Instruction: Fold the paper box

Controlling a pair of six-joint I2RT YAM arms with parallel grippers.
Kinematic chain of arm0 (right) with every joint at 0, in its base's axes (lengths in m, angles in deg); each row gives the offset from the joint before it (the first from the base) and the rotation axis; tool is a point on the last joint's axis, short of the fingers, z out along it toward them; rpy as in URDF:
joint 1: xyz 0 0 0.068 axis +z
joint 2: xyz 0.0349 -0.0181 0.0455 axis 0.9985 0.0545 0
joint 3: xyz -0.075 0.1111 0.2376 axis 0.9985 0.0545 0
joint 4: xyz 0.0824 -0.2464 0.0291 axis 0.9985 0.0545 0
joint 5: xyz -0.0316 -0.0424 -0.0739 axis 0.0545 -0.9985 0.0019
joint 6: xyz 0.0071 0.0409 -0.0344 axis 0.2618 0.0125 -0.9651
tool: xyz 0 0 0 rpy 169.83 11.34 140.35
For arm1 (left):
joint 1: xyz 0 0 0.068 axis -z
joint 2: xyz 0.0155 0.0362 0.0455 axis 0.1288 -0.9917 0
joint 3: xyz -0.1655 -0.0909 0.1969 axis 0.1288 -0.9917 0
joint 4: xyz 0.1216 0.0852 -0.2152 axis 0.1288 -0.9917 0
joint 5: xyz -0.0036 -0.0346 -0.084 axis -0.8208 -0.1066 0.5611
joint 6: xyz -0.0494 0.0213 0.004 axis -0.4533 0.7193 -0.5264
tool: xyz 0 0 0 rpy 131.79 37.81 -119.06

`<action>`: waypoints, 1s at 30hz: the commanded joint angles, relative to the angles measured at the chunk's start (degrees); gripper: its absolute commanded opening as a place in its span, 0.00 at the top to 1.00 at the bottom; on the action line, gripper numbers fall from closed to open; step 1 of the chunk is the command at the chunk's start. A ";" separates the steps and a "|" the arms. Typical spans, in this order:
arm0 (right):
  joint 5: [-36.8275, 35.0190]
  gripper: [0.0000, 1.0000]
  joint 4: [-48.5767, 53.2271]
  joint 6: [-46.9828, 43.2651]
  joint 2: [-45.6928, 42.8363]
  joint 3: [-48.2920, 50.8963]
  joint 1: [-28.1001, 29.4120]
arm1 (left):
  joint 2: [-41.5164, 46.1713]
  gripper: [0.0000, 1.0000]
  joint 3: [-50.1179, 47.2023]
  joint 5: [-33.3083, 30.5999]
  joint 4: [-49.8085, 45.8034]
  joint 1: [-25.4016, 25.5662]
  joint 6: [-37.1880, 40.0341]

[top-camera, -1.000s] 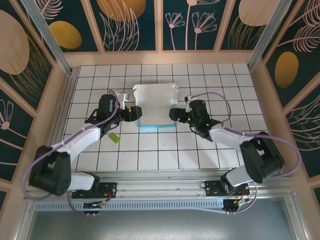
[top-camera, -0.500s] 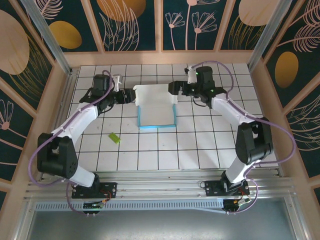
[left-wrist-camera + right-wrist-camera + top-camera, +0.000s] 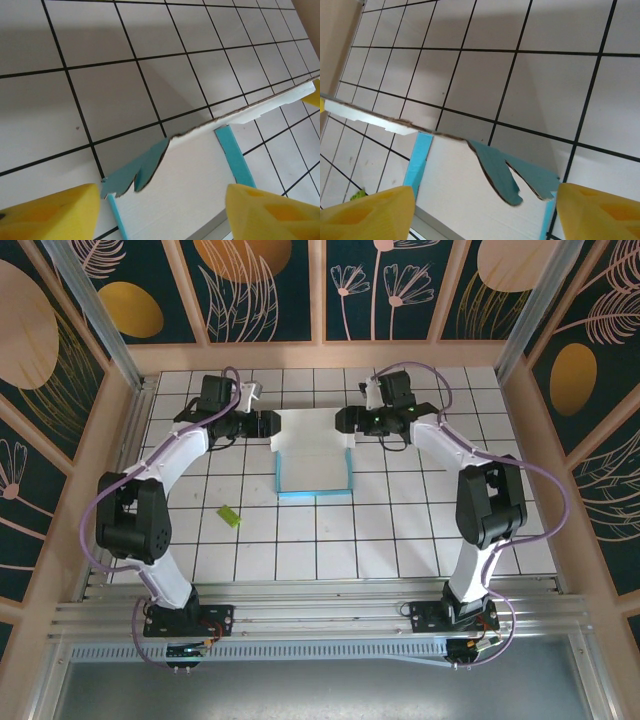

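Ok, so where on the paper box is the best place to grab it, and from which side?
Probably the raised far flap of the paper box, at its two end edges: the left gripper coming from the left, the right gripper from the right. That flap stands clear of the tiles, leaving free edges to pinch, while the base lies flat.

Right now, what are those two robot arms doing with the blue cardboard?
Two robot arms are folding a thin cardboard box, turquoise outside and white inside, on the white tiled table. The left arm's yellow fingers and the right arm's yellow fingers sit open at either end of its raised back flap, not gripping it.
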 commanded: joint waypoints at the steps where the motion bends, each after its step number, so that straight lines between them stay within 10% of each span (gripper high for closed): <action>1: 0.32 0.29 1.10 1.13 0.92 -2.43 1.05 | -1.70 0.39 2.46 2.34 -2.06 -0.09 0.58; 9: -1.13 0.33 1.39 0.48 1.19 -3.14 1.60 | -3.21 0.44 2.82 1.31 -2.57 0.00 0.86; 19: -7.15 0.13 3.74 -5.39 1.42 -5.76 1.83 | -2.95 0.46 2.99 -0.59 -3.35 0.00 1.26; 30: -4.48 0.25 5.64 -4.96 4.34 -8.58 3.71 | -2.07 0.57 0.94 0.42 -1.92 -0.01 -0.58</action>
